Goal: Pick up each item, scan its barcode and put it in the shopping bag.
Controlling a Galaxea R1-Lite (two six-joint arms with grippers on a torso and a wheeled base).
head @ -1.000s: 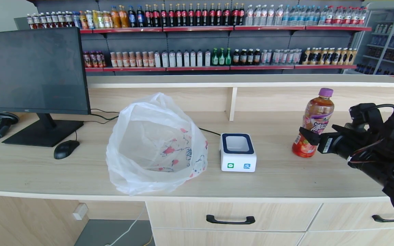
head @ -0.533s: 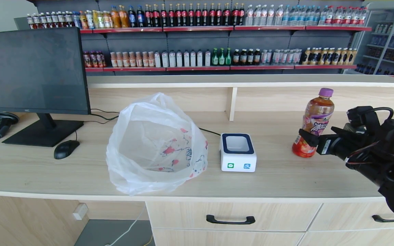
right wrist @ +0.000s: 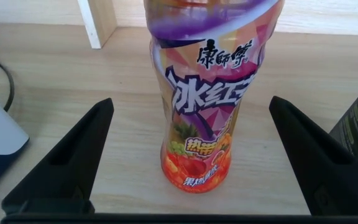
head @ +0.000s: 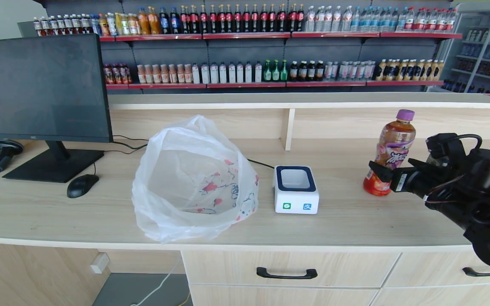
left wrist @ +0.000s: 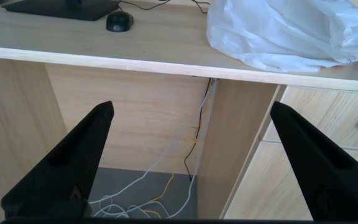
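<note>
An orange drink bottle (head: 391, 148) with a purple cap stands upright at the right of the wooden counter (head: 347, 216). My right gripper (head: 393, 165) is open at the bottle's lower half, one finger on each side, not touching it. In the right wrist view the bottle (right wrist: 204, 112) stands between the spread fingers (right wrist: 61, 168) of the gripper (right wrist: 191, 102). A white scanner (head: 296, 189) with a dark blue rim sits mid-counter. The translucent shopping bag (head: 194, 178) stands open to its left. My left gripper (left wrist: 191, 107) is open in front of the counter's front edge, holding nothing.
A monitor (head: 41, 89), a black mouse (head: 82, 185) and a handheld scanner (head: 2, 155) occupy the counter's left. A raised wooden ledge (head: 313, 102) runs behind, with drink shelves beyond. Drawers with black handles (head: 286, 273) are below. Cables (left wrist: 194, 149) hang under the counter.
My right gripper has moved a little down and to the left. The bottle, bag and scanner have stayed put.
</note>
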